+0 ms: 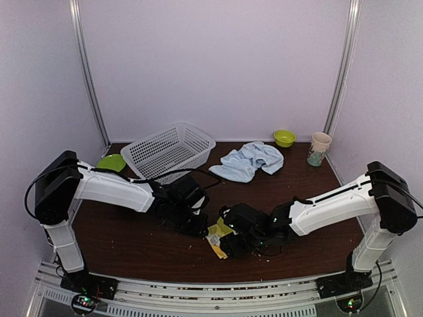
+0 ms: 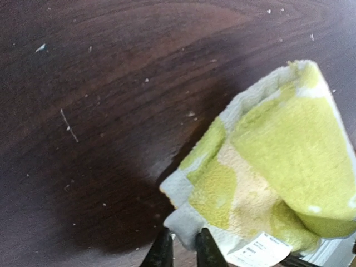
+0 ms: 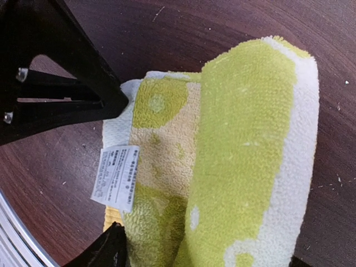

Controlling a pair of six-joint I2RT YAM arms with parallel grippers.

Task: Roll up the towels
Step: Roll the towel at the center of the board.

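The lime-green and yellow lemon-print towel [image 1: 218,235] lies partly rolled near the table's front, between both grippers. My left gripper [image 1: 198,223] is slightly open at the towel's white corner [image 2: 186,222], with a gap between the two black fingers [image 2: 161,250] in the left wrist view. My right gripper [image 1: 235,243] has its jaws spread around the thick rolled part [image 3: 245,144], which lies clear of the left finger [image 3: 105,250]. A white care label [image 3: 115,178] shows on the towel. The pale blue towel [image 1: 251,160] lies crumpled at the back.
A white mesh basket [image 1: 168,152] stands at the back left with a green dish [image 1: 111,162] beside it. A small green bowl [image 1: 284,137] and a paper cup [image 1: 319,148] stand at the back right. The left gripper's black body [image 3: 55,83] shows in the right wrist view.
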